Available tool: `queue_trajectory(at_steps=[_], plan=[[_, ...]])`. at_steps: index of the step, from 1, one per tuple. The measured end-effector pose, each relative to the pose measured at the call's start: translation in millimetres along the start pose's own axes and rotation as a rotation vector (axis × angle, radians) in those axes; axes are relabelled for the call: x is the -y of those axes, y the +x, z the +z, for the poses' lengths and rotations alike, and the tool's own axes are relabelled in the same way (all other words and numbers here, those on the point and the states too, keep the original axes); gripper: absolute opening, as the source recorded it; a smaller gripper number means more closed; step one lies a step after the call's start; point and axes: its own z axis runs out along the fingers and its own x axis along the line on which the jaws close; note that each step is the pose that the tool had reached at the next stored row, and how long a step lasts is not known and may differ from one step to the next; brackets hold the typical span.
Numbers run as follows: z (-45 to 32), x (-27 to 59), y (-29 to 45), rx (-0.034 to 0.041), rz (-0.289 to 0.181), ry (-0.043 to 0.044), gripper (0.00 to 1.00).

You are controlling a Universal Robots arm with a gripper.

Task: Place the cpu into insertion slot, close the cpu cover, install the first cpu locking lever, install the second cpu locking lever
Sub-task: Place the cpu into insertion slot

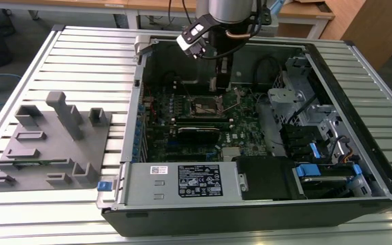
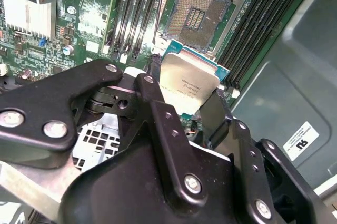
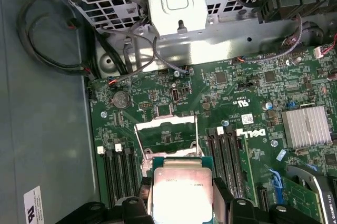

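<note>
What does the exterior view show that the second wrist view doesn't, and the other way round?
The exterior view gives you the whole computer case on the slatted table, with a grey holder tray at the exterior view's left. The second wrist view gives you the cpu pinched between the black jaws. Both share the green motherboard and its open socket.
</note>
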Motion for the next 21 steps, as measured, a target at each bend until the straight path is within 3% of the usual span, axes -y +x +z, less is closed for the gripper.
queue_trajectory(at_steps=[5,13,17,21], plan=[[0.3,0.0,0.0,0.0020,0.024,-0.0005,0.54],[1.1,0.1,0.1,0.0133,0.146,-0.0027,0.54],[1.3,0.2,0.2,0.0124,0.137,-0.0026,0.54],[2.0,0.2,0.2,0.0070,0.079,-0.0016,0.54]])
